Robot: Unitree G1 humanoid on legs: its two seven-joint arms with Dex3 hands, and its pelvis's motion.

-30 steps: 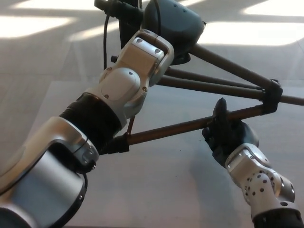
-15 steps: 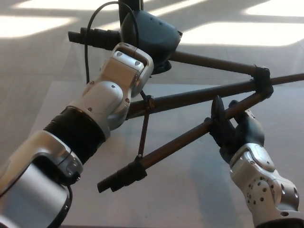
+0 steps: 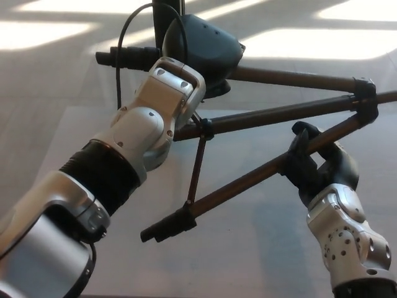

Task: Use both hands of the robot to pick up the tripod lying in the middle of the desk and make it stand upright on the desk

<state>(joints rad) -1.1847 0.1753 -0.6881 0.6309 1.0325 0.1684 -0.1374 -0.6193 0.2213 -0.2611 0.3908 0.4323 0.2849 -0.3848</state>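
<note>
The tripod is held off the table, tilted, with its three legs meeting at the right and fanning out to the left. The lowest leg slopes down from the leg collars to a black foot that hangs above the table, seemingly not touching it. A thin brace links this leg to the middle one, and a black cable loops beside the left hand.

The tripod is judged stiff and fairly heavy at the head end, with hinged legs that may swing or splay when the weight shifts; the tubes look smooth and could slip through a loose hold. The best holds are judged to be close under the head and partway along a leg.

The right hand is wrapped around the lowest leg, just below the collars, its fingers closed over the tube. The left hand is in plain view beyond its pale wrist, at the upper leg; whether it is closed on the tripod cannot be told.

Below the tripod the table lies bare and pale, with ample room for the feet to be spread. Its far edge runs behind the left wrist, with floor beyond, so the legs should be set well inside it.
</note>
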